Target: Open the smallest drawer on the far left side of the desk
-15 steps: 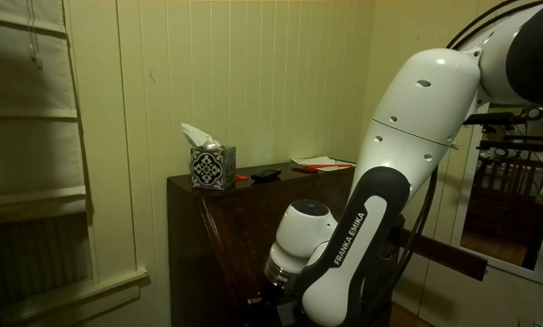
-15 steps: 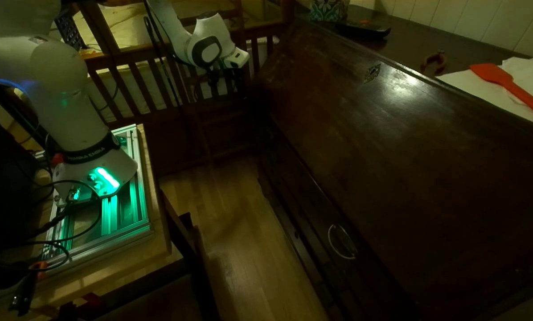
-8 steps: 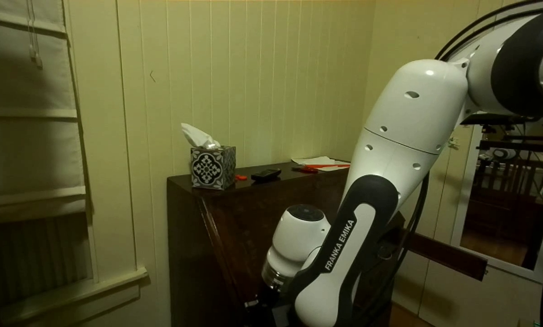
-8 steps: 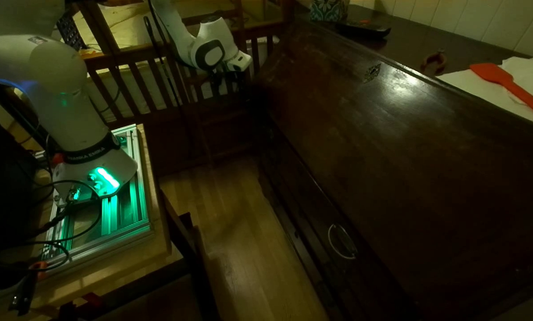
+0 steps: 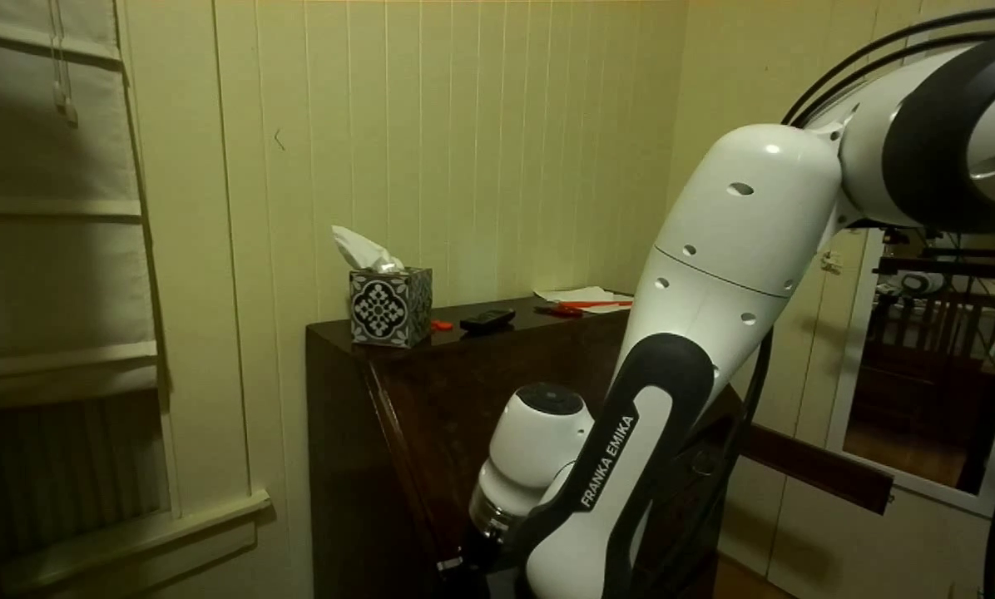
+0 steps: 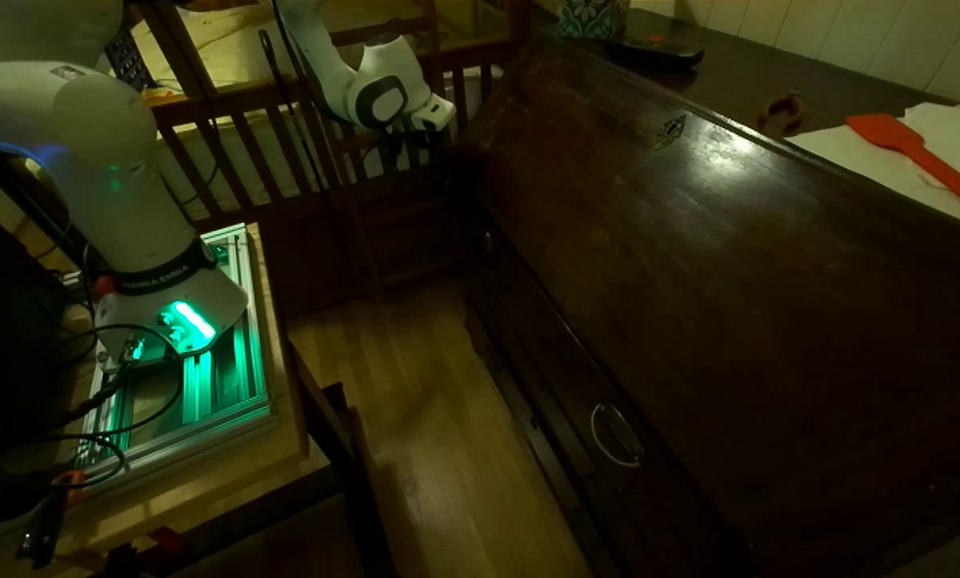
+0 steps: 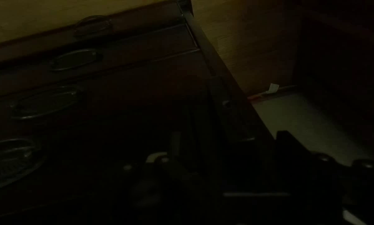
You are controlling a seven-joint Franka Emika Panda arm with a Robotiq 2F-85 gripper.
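Jaws stand apart near the left end of the dark wooden desk (image 6: 689, 277).

"What can be read here, and where?"

"On the black panel (image 5: 607, 462) of the robot arm (image 5: 739, 229), in an exterior view: FRANKA EMIKA. Two words in white capitals, bold and clear, climbing at a slant from lower left to upper right."

"Anything more?"

"Yes. In an exterior view, FRANKA EMIKA also stands on the dark band (image 6: 163, 277) around the arm's base (image 6: 217, 294). The capitals are pale, small and dim, the first ones blurred, and the line rises gently toward the right."
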